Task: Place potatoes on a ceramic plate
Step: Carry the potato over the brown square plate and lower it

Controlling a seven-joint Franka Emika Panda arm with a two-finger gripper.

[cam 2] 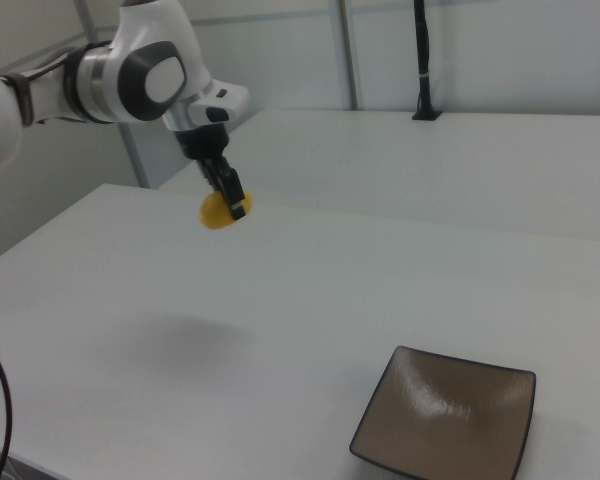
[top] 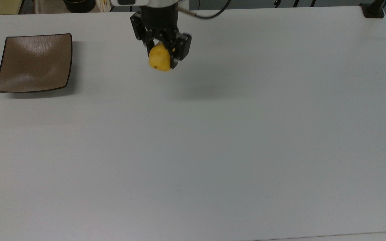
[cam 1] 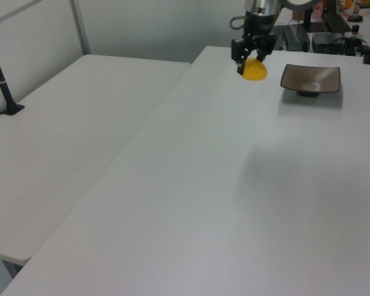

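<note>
Potato, a small yellow oval with a tiny dark spot near its lower end in the top view, hangs in the air above the table, clamped between the gripper's two black fingers. In the top view it sits near the table's far edge, left of centre, and its soft shadow falls on the white surface a little to the lower right. The plate, square, brown and glossy with a thin dark rim, rests on the table well apart from the potato, toward the top view's left.

In the left view the potato shows below the gripper, near the plate, which lies to the left view's right of it.

In the right view the arm reaches in from the right view's left, and the gripper holds the potato clear of the tabletop, with a faint shadow below. The plate lies in the right view's lower right, well apart from the potato.
</note>
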